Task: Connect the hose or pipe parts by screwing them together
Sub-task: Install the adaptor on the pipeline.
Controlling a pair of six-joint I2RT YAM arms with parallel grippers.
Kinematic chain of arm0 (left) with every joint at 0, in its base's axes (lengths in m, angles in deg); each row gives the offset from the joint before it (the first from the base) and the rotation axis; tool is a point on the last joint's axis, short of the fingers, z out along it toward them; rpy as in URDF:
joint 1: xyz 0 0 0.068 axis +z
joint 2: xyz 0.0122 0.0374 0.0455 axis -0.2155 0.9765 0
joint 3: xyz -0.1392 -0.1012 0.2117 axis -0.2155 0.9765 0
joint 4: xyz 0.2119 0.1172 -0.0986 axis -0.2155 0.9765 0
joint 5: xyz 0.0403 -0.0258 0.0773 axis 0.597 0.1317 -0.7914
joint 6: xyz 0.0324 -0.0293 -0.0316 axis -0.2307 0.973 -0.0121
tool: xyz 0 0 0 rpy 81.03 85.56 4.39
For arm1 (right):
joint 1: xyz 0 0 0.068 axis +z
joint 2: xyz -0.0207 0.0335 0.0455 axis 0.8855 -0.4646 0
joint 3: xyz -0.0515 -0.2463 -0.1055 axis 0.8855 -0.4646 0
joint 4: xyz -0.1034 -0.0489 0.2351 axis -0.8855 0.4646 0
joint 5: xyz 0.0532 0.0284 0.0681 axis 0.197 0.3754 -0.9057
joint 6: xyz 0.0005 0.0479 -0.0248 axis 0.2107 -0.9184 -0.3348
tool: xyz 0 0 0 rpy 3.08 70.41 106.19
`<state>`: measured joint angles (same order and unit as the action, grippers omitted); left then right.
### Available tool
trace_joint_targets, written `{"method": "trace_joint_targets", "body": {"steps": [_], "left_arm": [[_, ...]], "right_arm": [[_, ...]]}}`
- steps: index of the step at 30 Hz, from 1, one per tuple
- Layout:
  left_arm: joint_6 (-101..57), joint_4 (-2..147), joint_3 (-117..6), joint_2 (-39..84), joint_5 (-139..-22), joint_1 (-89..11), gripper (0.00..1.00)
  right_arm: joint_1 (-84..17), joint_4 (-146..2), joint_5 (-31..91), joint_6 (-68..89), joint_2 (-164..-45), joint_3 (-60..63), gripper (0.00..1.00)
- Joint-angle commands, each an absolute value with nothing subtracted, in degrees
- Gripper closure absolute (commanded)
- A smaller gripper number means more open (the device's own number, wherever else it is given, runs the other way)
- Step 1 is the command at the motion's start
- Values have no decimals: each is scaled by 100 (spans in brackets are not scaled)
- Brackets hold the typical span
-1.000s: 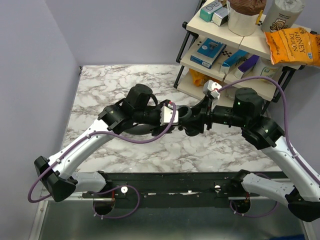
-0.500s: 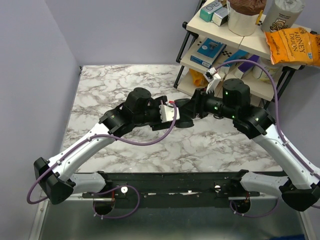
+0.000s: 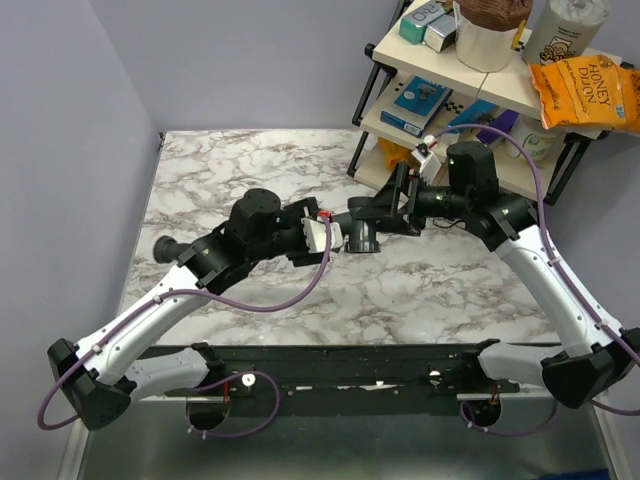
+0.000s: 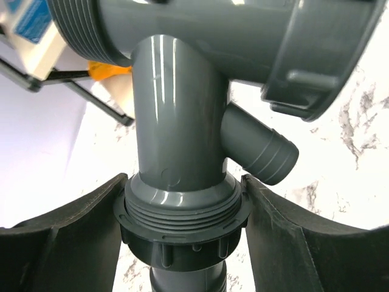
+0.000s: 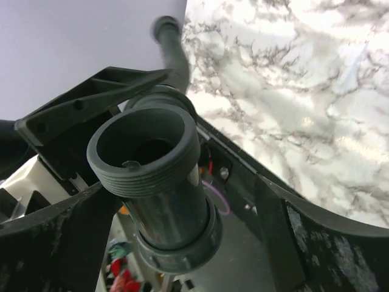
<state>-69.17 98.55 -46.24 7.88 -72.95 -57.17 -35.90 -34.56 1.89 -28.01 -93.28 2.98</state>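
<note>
grey fitting (image 4: 176, 152) sits clamped in left tool (image 4: 182, 240)

The white bench (image 3: 250, 170) with grey marble veining fills the middle, with walls on its left and far sides. A black metal rail (image 3: 340, 370) runs along its near edge. A cream tiered shelf rack (image 3: 405, 55) with black legs stands at its far right corner.

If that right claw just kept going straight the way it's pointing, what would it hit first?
The grey pipe fitting: its threaded open end sits between the right gripper's open fingers, facing it. Going on, the fitting would probably reach the palm; the left gripper clamps its collar beyond.
</note>
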Motion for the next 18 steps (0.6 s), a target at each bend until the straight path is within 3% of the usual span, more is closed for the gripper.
{"method": "trace_joint_targets", "body": {"steps": [1, 8, 15, 18], "left_arm": [[-7073, 9353, -4604, 382, -7401, -5683, 100], [-7161, 9624, -4551, 329, -7209, -5674, 100], [-7126, 10081, -4656, 434, -6813, -5674, 100], [-7065, 10266, -4718, 469, -6436, -5674, 100]], "right_arm": [[-3700, -2721, -523, -2710, -9465, 535, 0], [-3744, -1509, 135, -778, -9202, 1545, 0], [-3735, -2860, 93, 865, -7841, 1099, 0], [-3726, -3536, -118, 2656, -6892, 292, 0]]}}
